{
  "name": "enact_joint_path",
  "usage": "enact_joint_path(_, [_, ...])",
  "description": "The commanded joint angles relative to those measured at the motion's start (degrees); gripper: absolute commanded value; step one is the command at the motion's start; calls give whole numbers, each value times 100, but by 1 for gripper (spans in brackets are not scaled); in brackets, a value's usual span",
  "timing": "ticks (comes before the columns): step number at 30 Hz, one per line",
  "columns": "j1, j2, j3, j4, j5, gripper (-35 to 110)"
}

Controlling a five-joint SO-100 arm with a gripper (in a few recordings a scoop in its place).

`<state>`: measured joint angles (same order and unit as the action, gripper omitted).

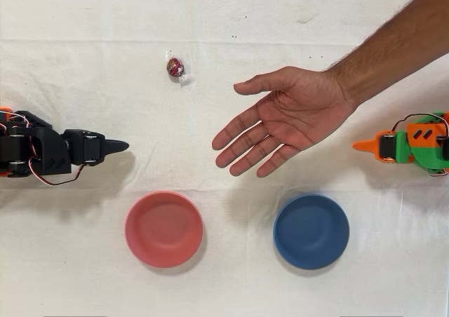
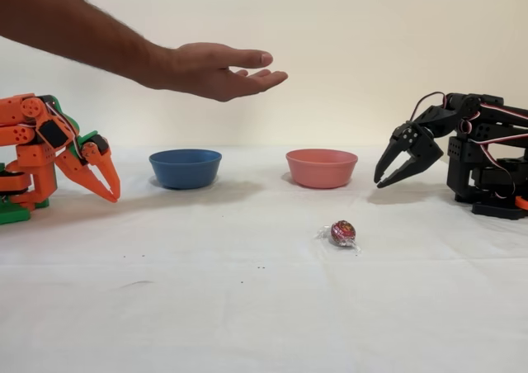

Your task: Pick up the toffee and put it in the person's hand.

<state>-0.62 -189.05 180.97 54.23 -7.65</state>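
The toffee (image 1: pixel 175 67) (image 2: pixel 342 233) is a tiny round candy in a shiny dark red wrapper with clear twisted ends, lying alone on the white cloth. The person's hand (image 1: pixel 295 117) (image 2: pixel 219 72) is held open, palm up, well above the table. In the overhead view it reaches in from the upper right. My black gripper (image 1: pixel 121 146) (image 2: pixel 384 182) hangs just above the cloth at the left edge of the overhead view, well short of the toffee. Its fingertips are together and hold nothing.
A red bowl (image 1: pixel 133 212) (image 2: pixel 321 168) and a blue bowl (image 1: pixel 280 212) (image 2: pixel 185 169) stand side by side; in the overhead view they lie below the hand. The idle orange arm (image 1: pixel 410 145) (image 2: pixel 49 154) rests at the opposite side. White cloth covers the table.
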Motion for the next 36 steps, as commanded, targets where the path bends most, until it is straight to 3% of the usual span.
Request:
enact_joint_path(1, [70,-396,237,-79,-132,0])
enact_joint_path(12, [105,352,-642,9,-281,3])
enact_joint_path(36, [624,4658,-5063,149,-431,9])
